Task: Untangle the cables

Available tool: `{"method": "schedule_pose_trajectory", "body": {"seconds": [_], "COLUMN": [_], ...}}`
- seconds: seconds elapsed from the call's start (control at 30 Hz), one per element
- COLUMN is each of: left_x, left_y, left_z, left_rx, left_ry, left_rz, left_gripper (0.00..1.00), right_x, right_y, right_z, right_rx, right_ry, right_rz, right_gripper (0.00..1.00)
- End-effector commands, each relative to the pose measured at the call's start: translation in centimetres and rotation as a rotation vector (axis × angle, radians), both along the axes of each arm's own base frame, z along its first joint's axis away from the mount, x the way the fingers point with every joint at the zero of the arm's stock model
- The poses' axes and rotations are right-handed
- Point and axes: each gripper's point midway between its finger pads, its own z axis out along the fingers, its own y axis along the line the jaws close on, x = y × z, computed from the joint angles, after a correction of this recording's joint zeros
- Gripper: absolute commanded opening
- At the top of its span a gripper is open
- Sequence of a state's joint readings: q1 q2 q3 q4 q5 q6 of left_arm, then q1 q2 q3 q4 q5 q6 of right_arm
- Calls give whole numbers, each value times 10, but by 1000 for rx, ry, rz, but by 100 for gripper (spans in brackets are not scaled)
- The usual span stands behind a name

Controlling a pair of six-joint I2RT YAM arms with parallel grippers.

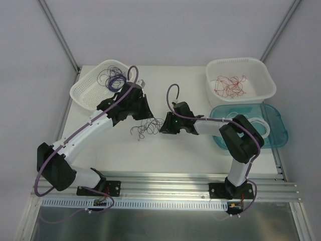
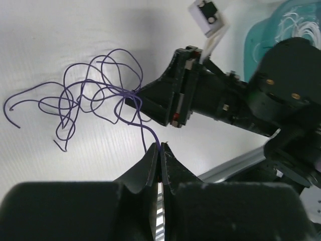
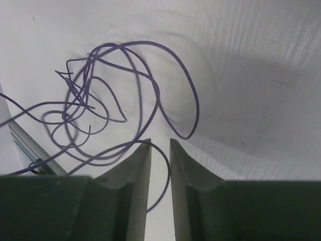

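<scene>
A loose tangle of dark purple cables lies on the white table between my two grippers. My left gripper is shut on one purple strand that leads up into the tangle. It shows in the top view just above the tangle. My right gripper is at the tangle's right side. Its jaws stand a little apart, and a purple strand curves through the gap without being pinched. More purple loops lie just beyond its tips. The right gripper's black body also shows in the left wrist view, touching the tangle.
A white lattice basket at the back left holds purple cables. A white tub at the back right holds red cables. A teal tray at the right holds white cables. An aluminium rail runs along the near table edge.
</scene>
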State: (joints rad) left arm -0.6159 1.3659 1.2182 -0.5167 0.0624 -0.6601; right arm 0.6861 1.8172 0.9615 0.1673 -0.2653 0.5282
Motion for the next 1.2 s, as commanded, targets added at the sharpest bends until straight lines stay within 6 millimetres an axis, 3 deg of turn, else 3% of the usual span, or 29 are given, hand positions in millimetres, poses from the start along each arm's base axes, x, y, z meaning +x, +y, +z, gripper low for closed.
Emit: {"method": "schedule_pose_trajectory", "body": {"seconds": [0.0,0.03,0.17,0.33,0.47,0.57,0.7,0.77,0.9,0.93,1.07,1.17], "left_x": [-11,-12,-18,-17,-8,4,10,12,9,12,14,19], "left_y": [-6,-6,8,33,72,116,156,154,104,89,54,46], "left_z": [56,66,99,132,155,172,191,191,170,163,136,118], "left_rx": [-76,-83,-70,-56,-4,125,290,294,136,94,-15,5], "left_ry": [-128,-149,-248,-337,-412,-486,-561,-563,-480,-454,-377,-359], "left_rz": [-106,-114,-132,-97,-9,121,243,230,29,-21,-123,-157], "left_gripper": [0,0,0,0,0,0,0,0,0,0,0,0], "right_x": [9,8,13,21,18,13,13,13,18,24,26,22], "right_y": [-1,-7,-35,-84,-124,-151,-168,-167,-151,-145,-118,-108], "right_z": [2,-2,-7,-12,-13,-10,11,34,92,116,185,209], "right_rx": [-18,-30,-61,-107,-172,-229,-251,-239,-162,-139,-24,0], "right_ry": [-36,-28,-29,-18,-6,6,-17,-57,-169,-223,-355,-389], "right_rz": [-13,-23,-92,-204,-272,-309,-322,-296,-205,-177,-63,-23], "right_gripper": [23,16,3,1,1,1,1,1,1,1,1,1]}}
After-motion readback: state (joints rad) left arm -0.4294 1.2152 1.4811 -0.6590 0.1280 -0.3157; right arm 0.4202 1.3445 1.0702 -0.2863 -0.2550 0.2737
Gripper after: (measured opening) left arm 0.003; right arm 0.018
